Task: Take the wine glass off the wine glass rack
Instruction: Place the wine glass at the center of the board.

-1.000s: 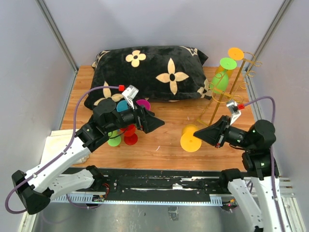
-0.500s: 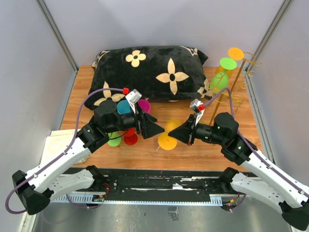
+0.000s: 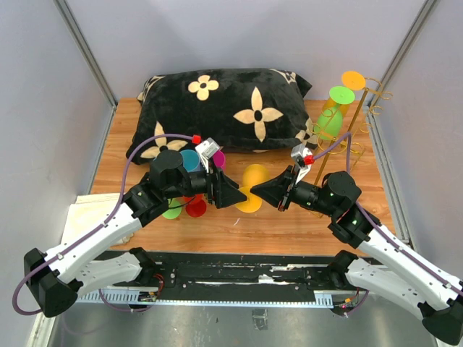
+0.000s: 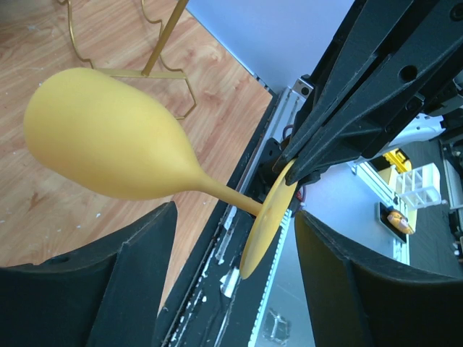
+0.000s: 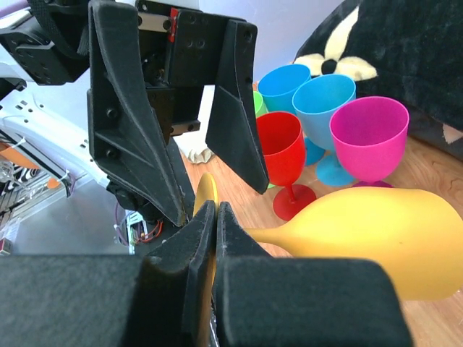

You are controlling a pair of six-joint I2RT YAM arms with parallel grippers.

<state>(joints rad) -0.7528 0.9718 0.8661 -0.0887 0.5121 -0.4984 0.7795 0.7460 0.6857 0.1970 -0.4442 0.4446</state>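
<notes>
Yellow wine glass (image 4: 101,137), off the wine glass rack (image 3: 345,130) and well left of it, is pinched by its foot in the right gripper (image 5: 215,217); the left gripper (image 4: 235,213), jaws wide astride the foot, likely must close next.

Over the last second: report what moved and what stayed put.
The right pincer, shut on the yellow wine glass, carried it left from beside the wine glass rack to mid-table, into the open left pincer, which barely shifted. Green glass, orange glass, pillow and standing cups stayed put.
</notes>
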